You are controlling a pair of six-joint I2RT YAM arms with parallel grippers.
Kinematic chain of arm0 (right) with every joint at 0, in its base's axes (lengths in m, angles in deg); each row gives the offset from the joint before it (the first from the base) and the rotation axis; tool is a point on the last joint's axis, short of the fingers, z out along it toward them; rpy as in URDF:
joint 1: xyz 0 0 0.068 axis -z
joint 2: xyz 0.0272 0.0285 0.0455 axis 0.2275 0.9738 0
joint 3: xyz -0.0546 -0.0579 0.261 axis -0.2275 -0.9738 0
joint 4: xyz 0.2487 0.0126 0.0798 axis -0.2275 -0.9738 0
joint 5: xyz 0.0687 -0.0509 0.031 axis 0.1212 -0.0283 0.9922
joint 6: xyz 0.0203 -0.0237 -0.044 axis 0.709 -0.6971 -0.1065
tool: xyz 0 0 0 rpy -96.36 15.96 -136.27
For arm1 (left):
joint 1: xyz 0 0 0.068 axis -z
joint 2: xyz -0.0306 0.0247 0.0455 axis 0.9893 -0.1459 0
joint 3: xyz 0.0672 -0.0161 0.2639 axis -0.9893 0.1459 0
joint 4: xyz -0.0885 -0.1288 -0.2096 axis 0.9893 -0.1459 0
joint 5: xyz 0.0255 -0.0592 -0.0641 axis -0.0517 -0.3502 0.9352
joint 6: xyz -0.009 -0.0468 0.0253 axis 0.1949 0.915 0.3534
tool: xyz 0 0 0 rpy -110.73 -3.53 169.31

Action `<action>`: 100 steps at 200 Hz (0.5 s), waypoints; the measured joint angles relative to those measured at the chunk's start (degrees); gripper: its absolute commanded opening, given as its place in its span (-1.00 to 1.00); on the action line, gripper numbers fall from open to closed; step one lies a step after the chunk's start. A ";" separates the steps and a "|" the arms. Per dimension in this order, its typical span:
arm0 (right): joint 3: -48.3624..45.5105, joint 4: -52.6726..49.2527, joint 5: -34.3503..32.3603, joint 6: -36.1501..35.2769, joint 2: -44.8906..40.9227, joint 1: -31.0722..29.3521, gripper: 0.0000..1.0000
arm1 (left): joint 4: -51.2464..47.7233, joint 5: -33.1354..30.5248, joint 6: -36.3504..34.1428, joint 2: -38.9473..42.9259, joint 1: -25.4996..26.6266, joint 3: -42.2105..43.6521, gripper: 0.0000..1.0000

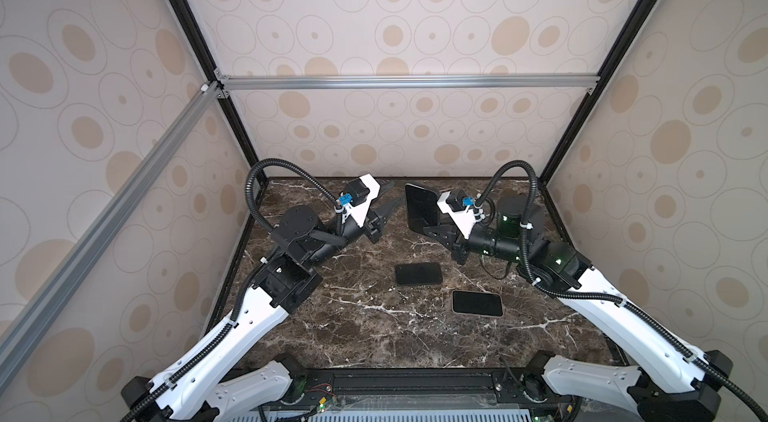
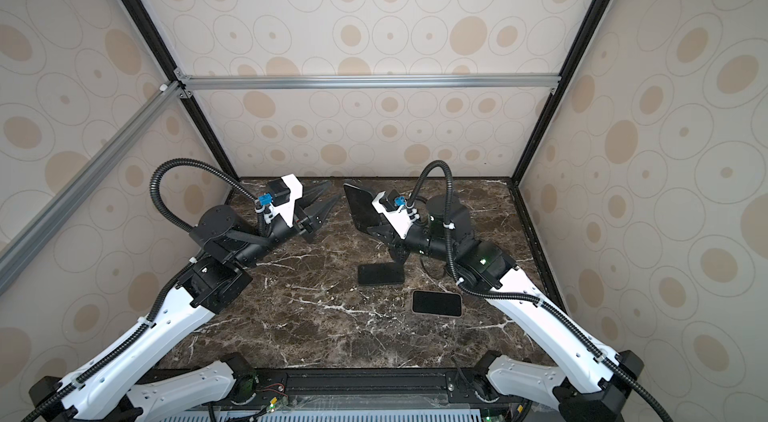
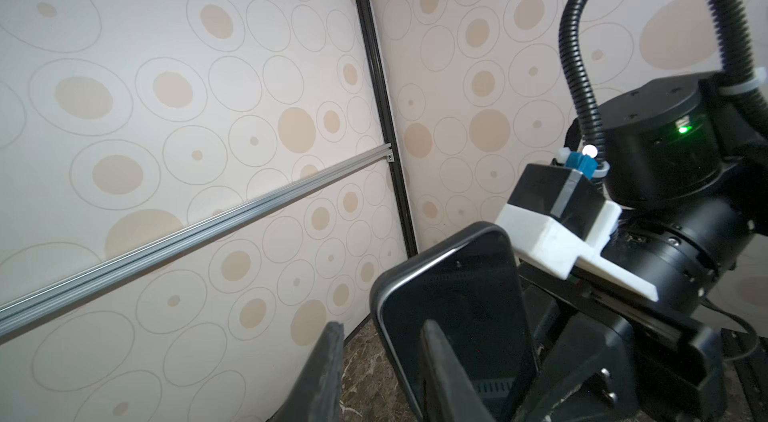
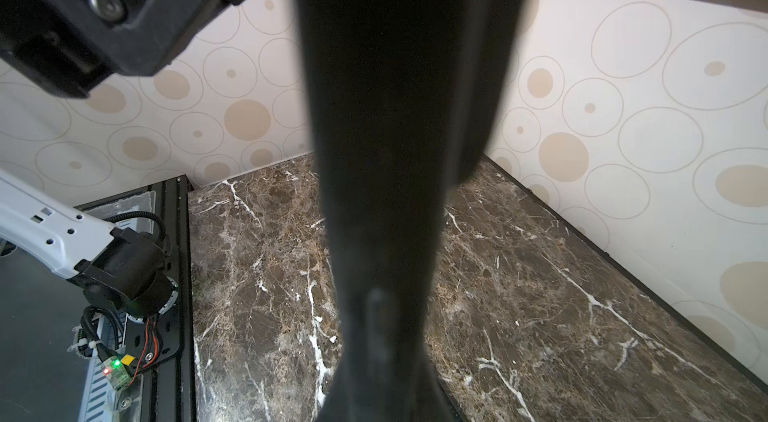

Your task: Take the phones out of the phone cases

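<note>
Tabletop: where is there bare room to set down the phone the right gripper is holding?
Widest bare marble lies front left, bordered by the left arm, the front rail, the black phone and the tan-rimmed phone. Crowded: back centre, where the left gripper faces the right gripper and its held phone.

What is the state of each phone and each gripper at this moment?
Raised phone: roughly upright, off the table, gripped.
Right gripper: shut on the raised phone.
Left gripper: open, empty, near the raised phone.
Black phone: flat on the table, untouched.
Pale-rimmed phone: flat on the table, untouched.
</note>
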 measured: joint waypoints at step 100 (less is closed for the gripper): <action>0.33 0.02 1.44 0.20 0.59 0.00 -1.00 | -0.02 2.34 -0.02 -1.66 0.17 0.00 -0.51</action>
